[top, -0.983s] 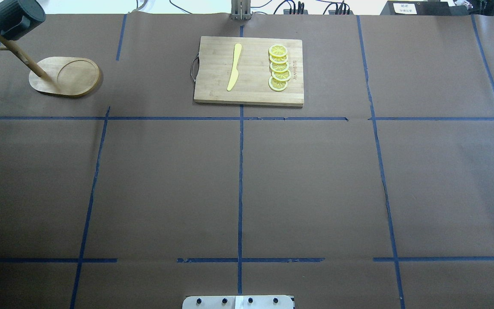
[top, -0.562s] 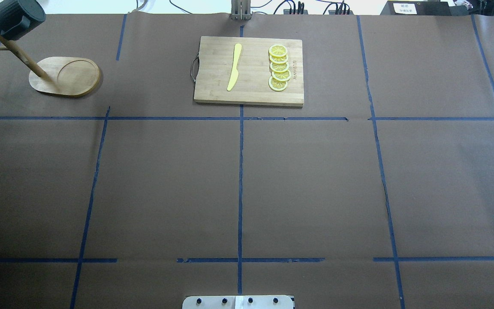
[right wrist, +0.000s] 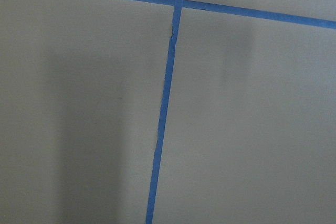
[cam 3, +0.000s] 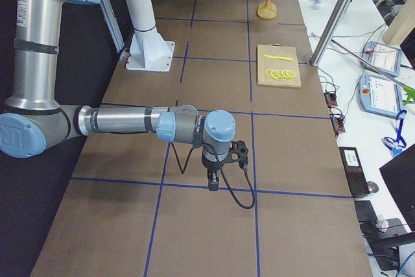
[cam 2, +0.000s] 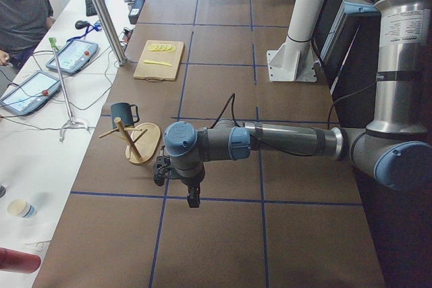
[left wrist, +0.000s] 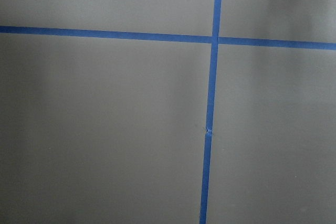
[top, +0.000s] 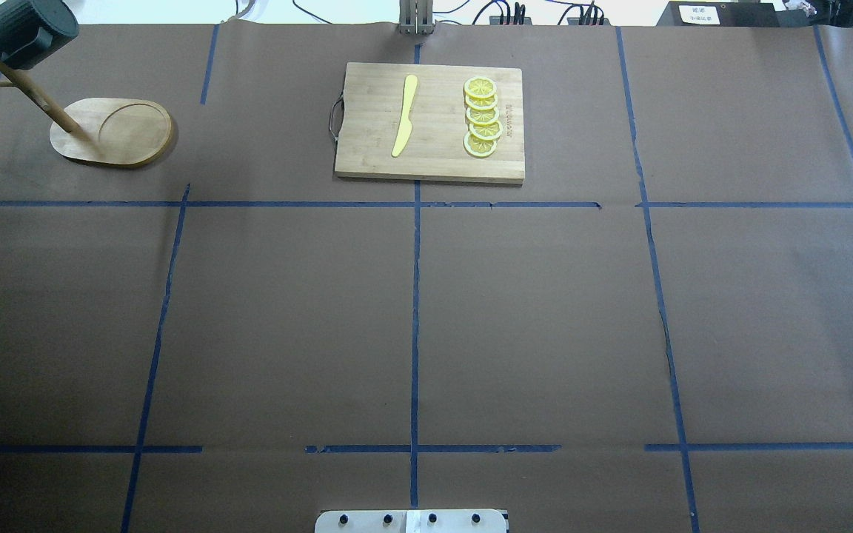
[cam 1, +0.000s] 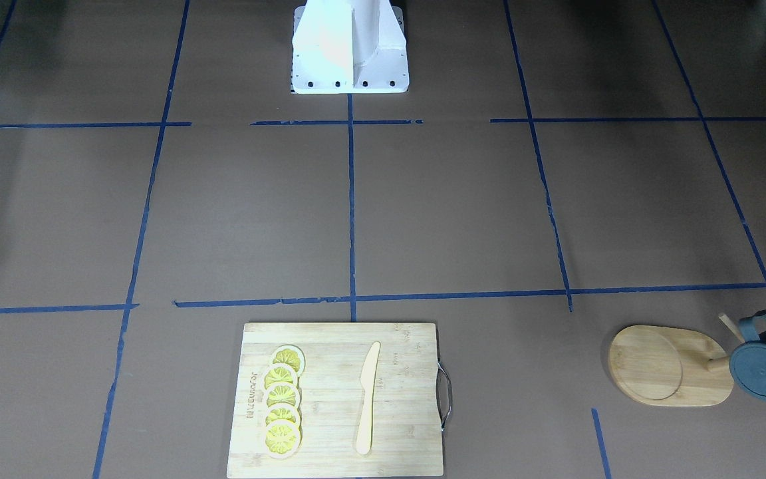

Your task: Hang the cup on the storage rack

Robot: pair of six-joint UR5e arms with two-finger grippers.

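The dark teal cup (top: 27, 29) hangs by its handle on an upper peg of the bamboo storage rack (top: 123, 132) at the table's far left corner. Cup (cam 1: 765, 369) and rack (cam 1: 662, 366) also show in the front-facing view, with the cup's base toward the camera. My left gripper (cam 2: 194, 199) points down over the table, near the rack (cam 2: 143, 143) and apart from the cup (cam 2: 123, 112). My right gripper (cam 3: 213, 183) points down at the table's other end, far from the rack (cam 3: 267, 10). I cannot tell whether either is open or shut. Both wrist views show only tabletop.
A bamboo cutting board (top: 367, 159) with a yellow knife (top: 405, 115) and several lemon slices (top: 482, 118) lies at the far middle. The robot's base (cam 1: 350, 46) stands at the near edge. A person (cam 2: 23, 11) sits by a side table with tablets.
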